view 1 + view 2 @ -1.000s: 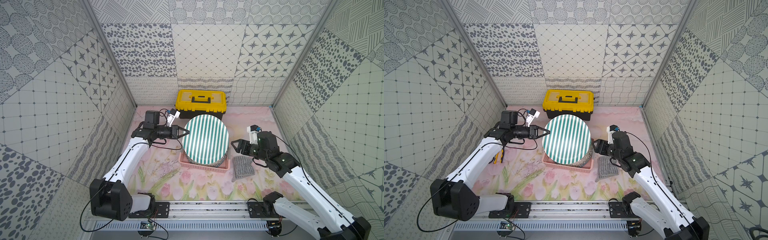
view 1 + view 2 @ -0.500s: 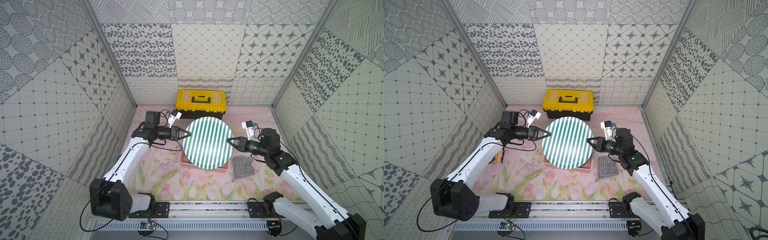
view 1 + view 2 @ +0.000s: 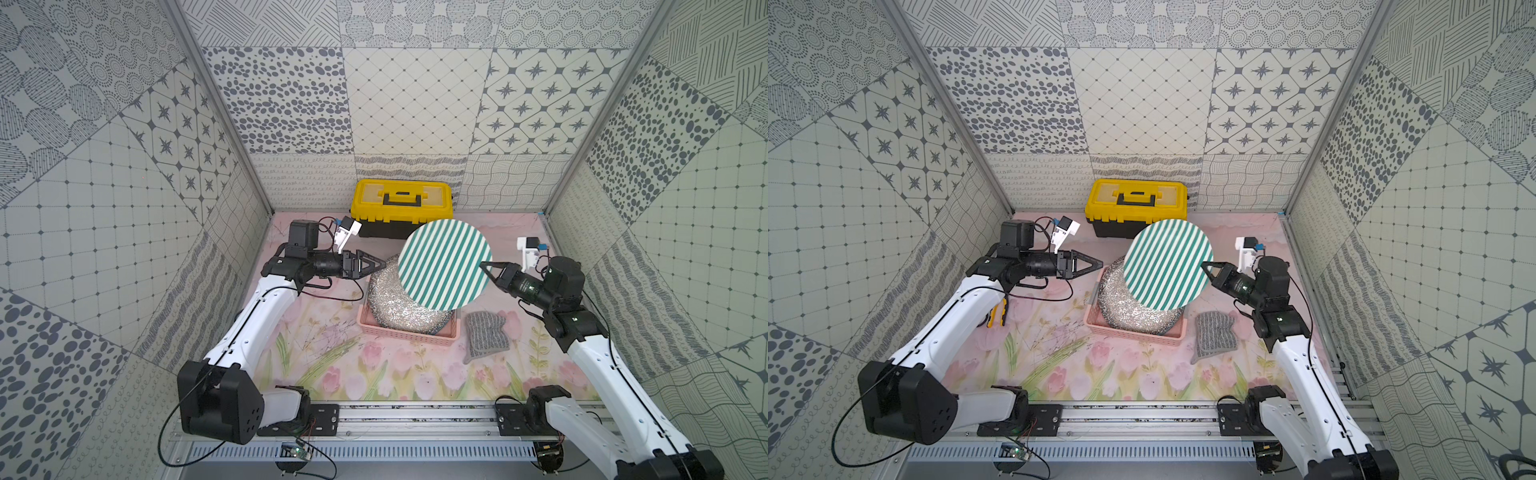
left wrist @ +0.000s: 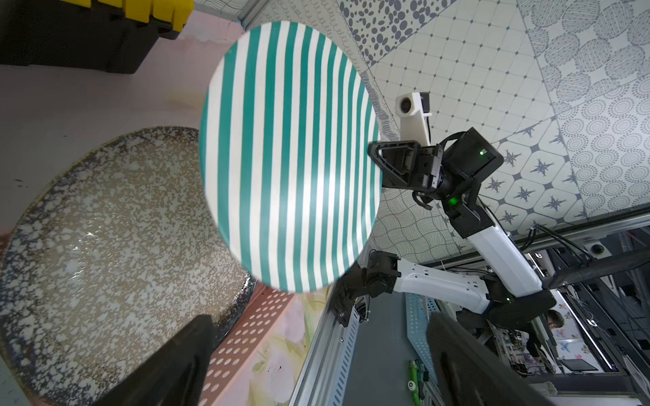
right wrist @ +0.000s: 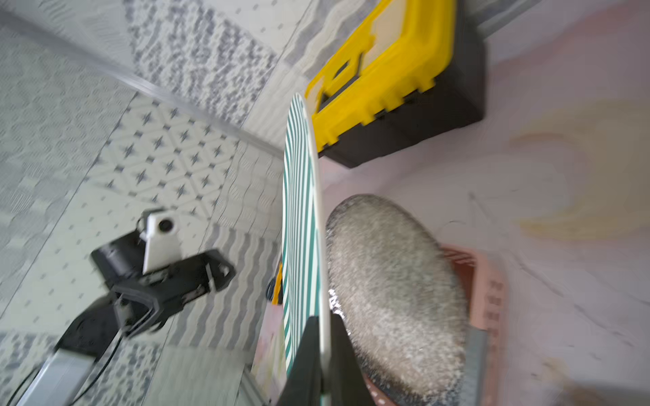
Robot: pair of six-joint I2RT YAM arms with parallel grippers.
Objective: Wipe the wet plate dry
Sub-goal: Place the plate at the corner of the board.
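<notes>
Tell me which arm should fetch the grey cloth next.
Left, probably. The right gripper is shut on the rim of the striped plate, holding it in the air; the left gripper is open and free, though the grey cloth lies on the right gripper's side.

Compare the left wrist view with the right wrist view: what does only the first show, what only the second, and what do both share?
Only the left wrist view: the striped plate face-on, with the right gripper seen from outside, shut on its rim, and the right arm behind. Only the right wrist view: that plate edge-on, and the left gripper from outside, clear of the plate. Both: the striped plate, the speckled dish in the pink basket, the yellow toolbox.
</notes>
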